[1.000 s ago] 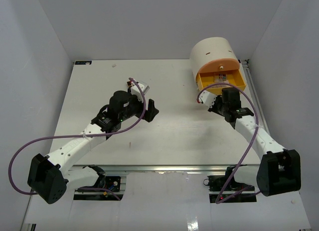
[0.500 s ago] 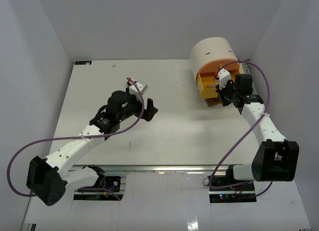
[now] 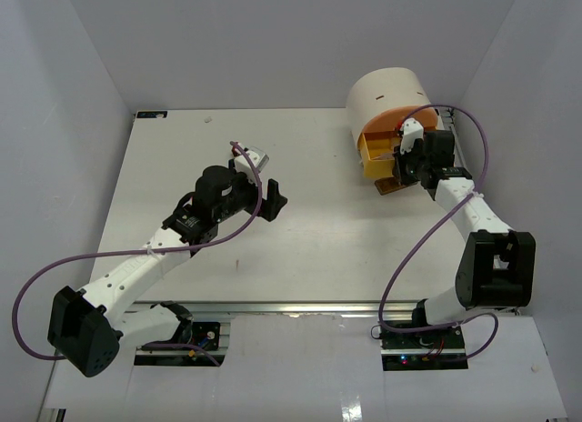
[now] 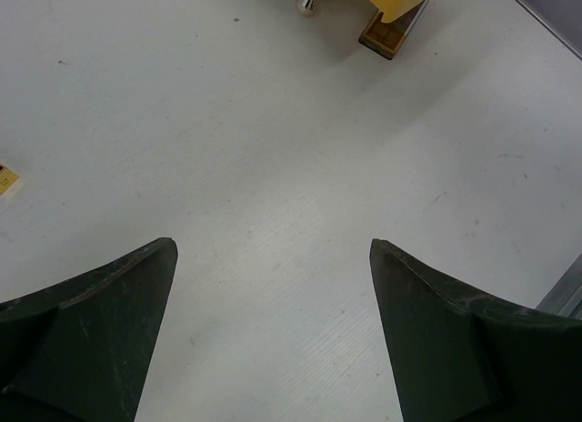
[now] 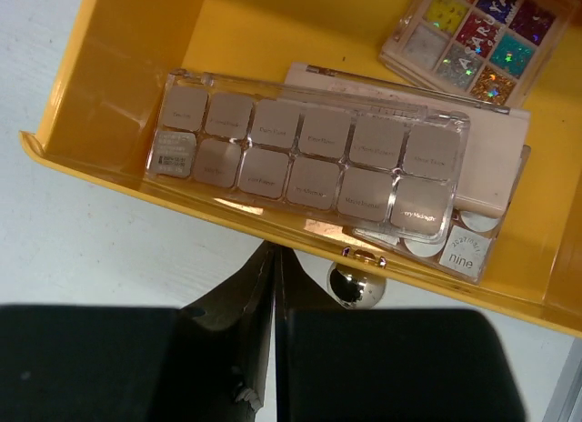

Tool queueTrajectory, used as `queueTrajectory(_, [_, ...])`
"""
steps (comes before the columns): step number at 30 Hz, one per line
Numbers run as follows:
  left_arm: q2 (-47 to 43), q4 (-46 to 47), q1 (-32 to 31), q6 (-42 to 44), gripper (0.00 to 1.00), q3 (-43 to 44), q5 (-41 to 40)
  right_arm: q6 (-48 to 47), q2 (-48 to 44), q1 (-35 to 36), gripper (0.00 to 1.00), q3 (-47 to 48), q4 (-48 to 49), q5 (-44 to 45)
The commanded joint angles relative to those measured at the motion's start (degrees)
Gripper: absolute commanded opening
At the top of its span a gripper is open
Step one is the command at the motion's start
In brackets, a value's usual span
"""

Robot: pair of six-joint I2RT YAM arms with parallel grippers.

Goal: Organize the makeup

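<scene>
Right claw is pinched fully shut with nothing in it. Its tips sit right at the front lip of the yellow drawer, just beside the little gold knob. Compared with a second ago, that drawer now sits a good bit further back under the round cream drawer unit, and my right arm is swung up close against its front. I read that as the drawer being nudged closed, though it isn't fully in yet.

Inside, the palettes are stacked:
- clear-cased brown palette on top
- pink palette under it
- white one marked "nine" poking out at the corner
- multicoloured glitter palette toward the back

That batch looks sorted to me.

One snag: a flat brown piece lies on the table just under the drawer's front edge. It could be another palette, but I can't tell from here.

Left claw is spread wide and empty, hanging over bare tabletop mid-table. It's pretty much where it was a second ago, well apart from the drawer.
</scene>
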Motion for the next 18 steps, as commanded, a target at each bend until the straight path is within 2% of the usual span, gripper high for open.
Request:
queueTrajectory(1, [-1.27, 0.2, 0.4, 0.56, 0.98, 0.23, -0.47, 4.22, 0.5, -0.19, 0.08, 3.53, 9.11, 2.33])
queueTrajectory(13, [-0.98, 0.21, 0.57, 0.6, 0.98, 0.23, -0.37, 2.21, 4.41, -0.24, 0.11, 5.87, 14.25, 4.8])
queueTrajectory(18, [-1.17, 0.17, 0.61, 0.86, 0.98, 0.23, -0.91, -5.13, 3.79, -0.15, 0.12, 8.42, 5.87, 1.22])
